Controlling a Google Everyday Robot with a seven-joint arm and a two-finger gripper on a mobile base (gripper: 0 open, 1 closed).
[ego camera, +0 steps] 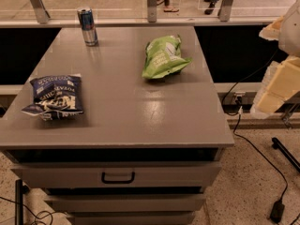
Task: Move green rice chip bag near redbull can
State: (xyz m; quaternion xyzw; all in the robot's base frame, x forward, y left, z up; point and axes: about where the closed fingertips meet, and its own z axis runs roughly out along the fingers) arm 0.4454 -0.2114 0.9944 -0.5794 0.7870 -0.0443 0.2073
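Cream, blocky claw (275, 92) (at right edge), whitish rounded arm (289, 26) above

redbull can (87, 26) stands back-left on the table (140, 121), green rice chip bag (163, 57) rightward, end effector (277, 84) off its right edge.

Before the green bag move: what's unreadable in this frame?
Camera view:
- pincer, right of the table: blurred, cut by the right edge.
- redbull can, back-left corner: label too small to read.
- green rice chip bag: underside hidden against the table.
- drawer: contents hidden behind its front.
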